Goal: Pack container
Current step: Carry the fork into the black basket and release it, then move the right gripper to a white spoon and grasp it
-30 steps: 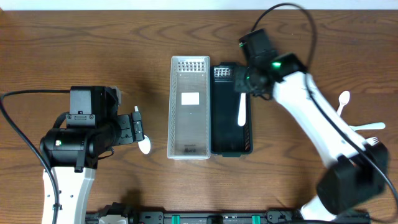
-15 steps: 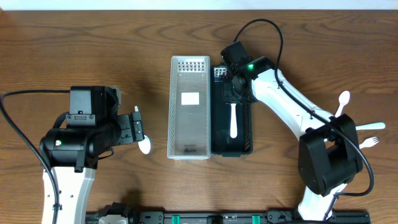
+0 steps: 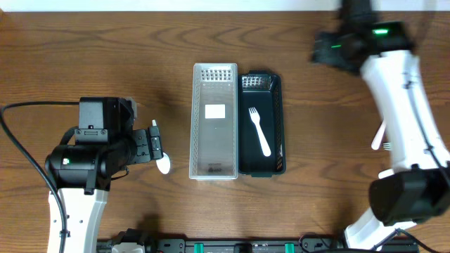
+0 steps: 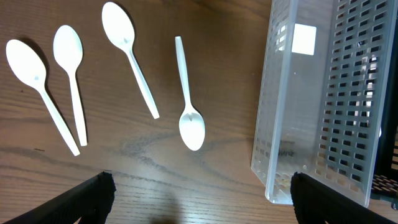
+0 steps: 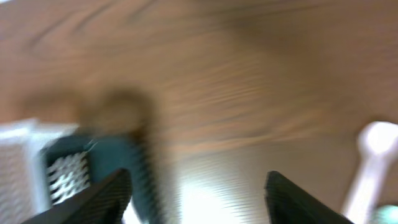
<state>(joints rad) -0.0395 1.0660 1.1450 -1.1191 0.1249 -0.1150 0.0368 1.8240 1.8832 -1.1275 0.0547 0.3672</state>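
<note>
Brown wood-grain table [image 3: 105, 42] carries white spoons [image 4: 118, 25]; left pincer [image 4: 202, 193] stands wide and empty, right pincer [image 5: 199, 194] likewise wide.

Open counter [image 3: 140, 42] left of and behind the bins, clear bin [image 3: 194, 119] and black bin [image 3: 280, 126] touching side by side, both open-topped, white fork [image 3: 259, 131] lying in the black bin, four spoons [image 4: 191, 129] scattered just beside the clear bin's outer wall, right arm [image 3: 397, 98] overhanging the far right side.

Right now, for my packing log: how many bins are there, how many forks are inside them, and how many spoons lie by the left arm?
Bins: 2, clear bin and black bin
Forks: 1, in the black bin
Spoons: 4
Total: 7
</note>
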